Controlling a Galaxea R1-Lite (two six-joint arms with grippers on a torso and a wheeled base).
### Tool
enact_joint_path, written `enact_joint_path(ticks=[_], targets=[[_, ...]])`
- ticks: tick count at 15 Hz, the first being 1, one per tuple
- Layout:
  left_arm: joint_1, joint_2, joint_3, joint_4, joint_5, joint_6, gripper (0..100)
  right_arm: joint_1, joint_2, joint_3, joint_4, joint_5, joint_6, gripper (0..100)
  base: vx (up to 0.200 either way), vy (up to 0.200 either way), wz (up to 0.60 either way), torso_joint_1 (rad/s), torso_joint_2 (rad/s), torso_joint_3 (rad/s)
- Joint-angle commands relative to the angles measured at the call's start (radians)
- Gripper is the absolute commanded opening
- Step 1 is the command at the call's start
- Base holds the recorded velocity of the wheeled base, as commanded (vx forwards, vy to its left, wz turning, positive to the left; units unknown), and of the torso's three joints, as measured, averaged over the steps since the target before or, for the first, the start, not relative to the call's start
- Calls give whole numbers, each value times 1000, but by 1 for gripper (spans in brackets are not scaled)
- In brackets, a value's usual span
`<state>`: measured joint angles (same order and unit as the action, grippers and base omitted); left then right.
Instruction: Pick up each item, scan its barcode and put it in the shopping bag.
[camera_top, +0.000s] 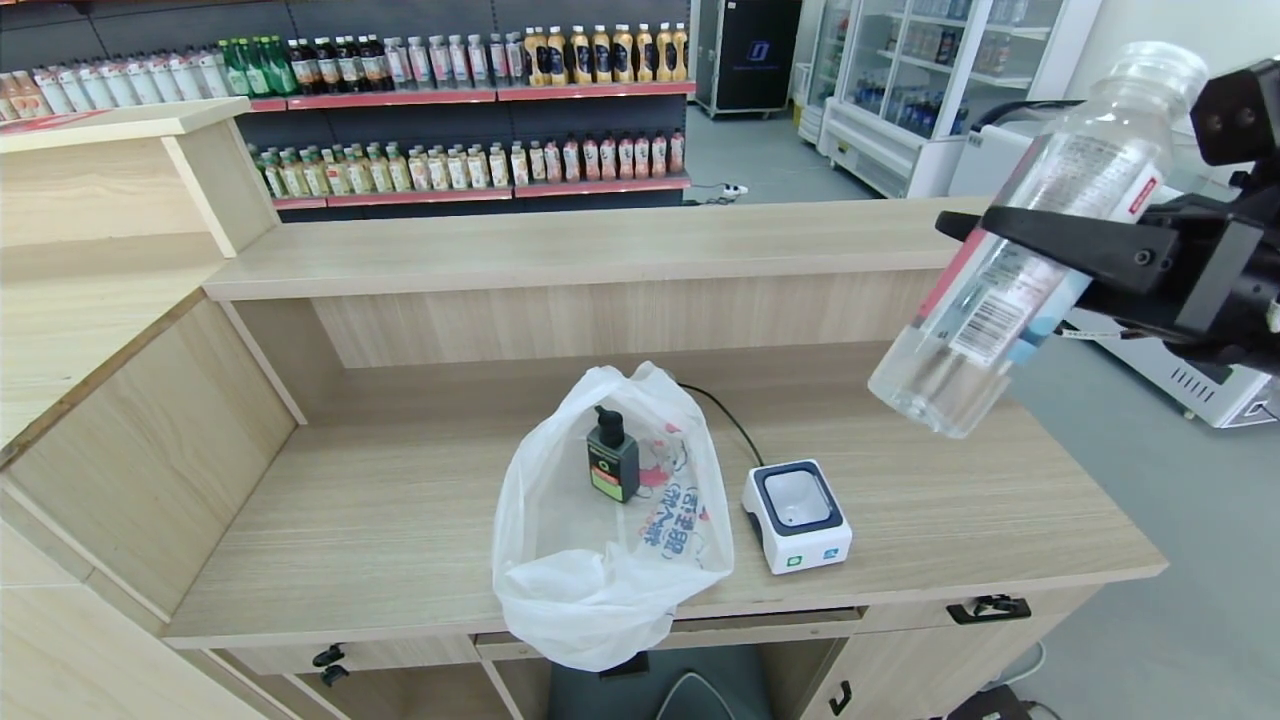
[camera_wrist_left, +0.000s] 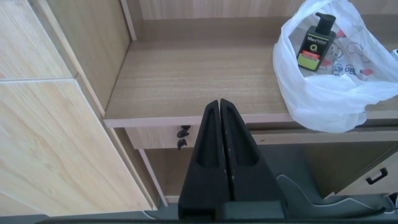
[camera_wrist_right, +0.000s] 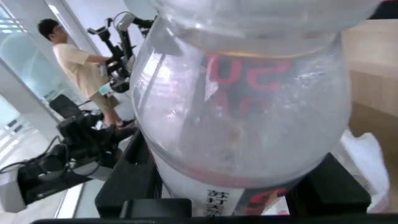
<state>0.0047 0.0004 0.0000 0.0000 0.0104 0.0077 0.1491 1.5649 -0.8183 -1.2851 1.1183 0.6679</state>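
Note:
My right gripper (camera_top: 1075, 255) is shut on a clear plastic water bottle (camera_top: 1030, 225), held tilted high above the counter's right end, its barcode label facing my head camera. The same water bottle (camera_wrist_right: 249, 106) looms close in the right wrist view. A white barcode scanner (camera_top: 796, 514) sits on the wooden counter (camera_top: 400, 520), below and left of the bottle. Left of the scanner lies an open white shopping bag (camera_top: 610, 540) with a dark pump bottle (camera_top: 612, 458) inside. My left gripper (camera_wrist_left: 220, 134) is shut and empty, in front of the counter's front edge; the bag (camera_wrist_left: 339, 87) and pump bottle (camera_wrist_left: 314, 43) lie beyond it.
A raised wooden ledge (camera_top: 600, 250) runs behind the counter, with a side wall (camera_top: 150, 430) on the left. The scanner's black cable (camera_top: 725, 415) trails toward the back. Drawers with black handles (camera_top: 988, 608) sit under the counter. Shelves of drinks (camera_top: 450, 110) stand far behind.

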Motion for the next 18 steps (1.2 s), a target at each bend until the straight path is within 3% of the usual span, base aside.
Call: enact_joint_path(ticks=[1, 4, 6, 9, 12, 14, 18], targets=[[-2, 0, 0, 0, 0, 0, 0, 30, -74, 22, 4, 0, 39, 0, 0, 0, 0, 0, 0, 0], [0, 0, 0, 0, 0, 0, 0, 30, -111, 76, -3, 0, 59, 0, 0, 0, 0, 0, 0, 0], [0, 0, 0, 0, 0, 0, 0, 30, -131, 41, -11, 2, 193, 0, 0, 0, 0, 0, 0, 0], [0, 0, 0, 0, 0, 0, 0, 44, -108, 31, -135, 3, 369, 0, 0, 0, 0, 0, 0, 0], [0, 0, 0, 0, 0, 0, 0, 113, -78, 51, -258, 3, 453, 0, 0, 0, 0, 0, 0, 0], [0, 0, 0, 0, 0, 0, 0, 176, -92, 103, -286, 49, 466, 0, 0, 0, 0, 0, 0, 0], [0, 0, 0, 0, 0, 0, 0, 205, -109, 151, -286, 176, 441, 0, 0, 0, 0, 0, 0, 0]])
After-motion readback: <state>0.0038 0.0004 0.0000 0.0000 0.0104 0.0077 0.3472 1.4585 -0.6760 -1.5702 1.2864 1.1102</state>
